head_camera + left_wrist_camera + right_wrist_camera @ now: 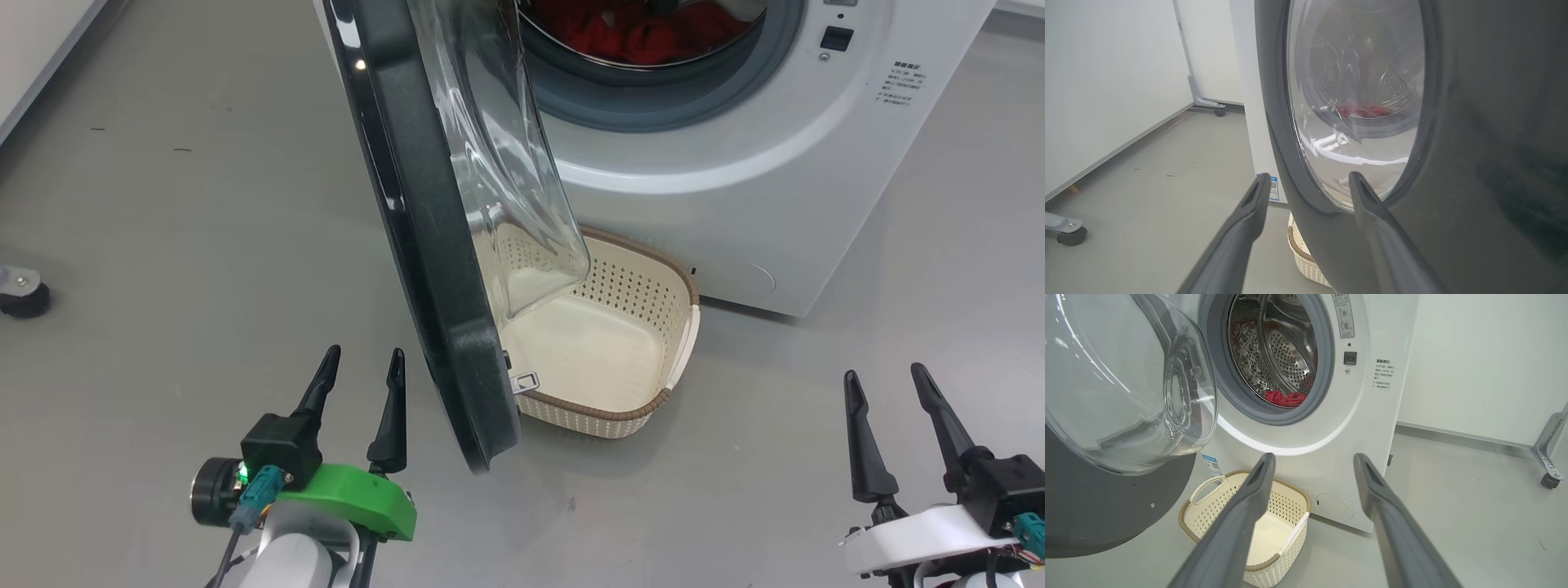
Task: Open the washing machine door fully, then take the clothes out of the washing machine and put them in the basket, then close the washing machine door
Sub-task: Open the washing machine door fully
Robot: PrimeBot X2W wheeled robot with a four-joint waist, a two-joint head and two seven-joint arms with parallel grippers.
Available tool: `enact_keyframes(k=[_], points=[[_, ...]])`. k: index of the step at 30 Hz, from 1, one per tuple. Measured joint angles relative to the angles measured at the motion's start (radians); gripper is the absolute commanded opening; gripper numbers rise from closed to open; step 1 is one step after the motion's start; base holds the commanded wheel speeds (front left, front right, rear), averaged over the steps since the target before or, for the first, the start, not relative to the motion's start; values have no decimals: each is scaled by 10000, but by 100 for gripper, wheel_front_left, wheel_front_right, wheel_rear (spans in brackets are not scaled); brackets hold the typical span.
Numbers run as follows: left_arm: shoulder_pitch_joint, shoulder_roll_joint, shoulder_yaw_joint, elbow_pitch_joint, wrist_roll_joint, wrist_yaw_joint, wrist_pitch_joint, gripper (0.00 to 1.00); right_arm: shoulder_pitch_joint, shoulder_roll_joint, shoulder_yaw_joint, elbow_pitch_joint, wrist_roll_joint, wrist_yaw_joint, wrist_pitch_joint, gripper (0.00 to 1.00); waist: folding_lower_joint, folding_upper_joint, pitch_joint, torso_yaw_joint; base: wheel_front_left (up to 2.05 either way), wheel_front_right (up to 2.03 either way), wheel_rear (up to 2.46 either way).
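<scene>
- Washing machine door [433,245]: glossy black rim, bulging clear glass; stands open just right of left gripper [365,353], seemingly not touching.
- Clothes [645,37]: soft red heap inside the far washing machine [735,188].
- Basket [604,416]: cream, perforated, below the door.
- Left gripper and right gripper [883,371]: fingers spread wide, holding nothing.

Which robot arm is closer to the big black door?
Left. The left gripper is right beside the washing machine door, on its black outer side. The right gripper is far off on the other side, beyond the basket.
</scene>
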Motion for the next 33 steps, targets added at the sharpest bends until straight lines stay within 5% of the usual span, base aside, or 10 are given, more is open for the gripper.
enact_keyframes(k=[15,16,17,18,33], points=[[0,0,2,-15,-2,0,0,100,0,257,-98,12,-270,295,0,100,0,0,33,36,0,0,0],[0,0,2,-13,-2,0,0,44,0,263,-117,15,-272,297,0,100,0,0,34,36,0,0,0],[0,0,6,-8,12,0,0,13,0,268,-134,17,-280,299,0,100,0,1,33,36,0,0,0],[0,0,15,-12,35,0,0,0,0,274,-157,19,-291,301,0,100,0,0,33,36,0,0,0],[0,-2,67,-502,38,0,0,0,0,428,-449,98,-445,474,0,100,0,0,9,62,0,0,0]])
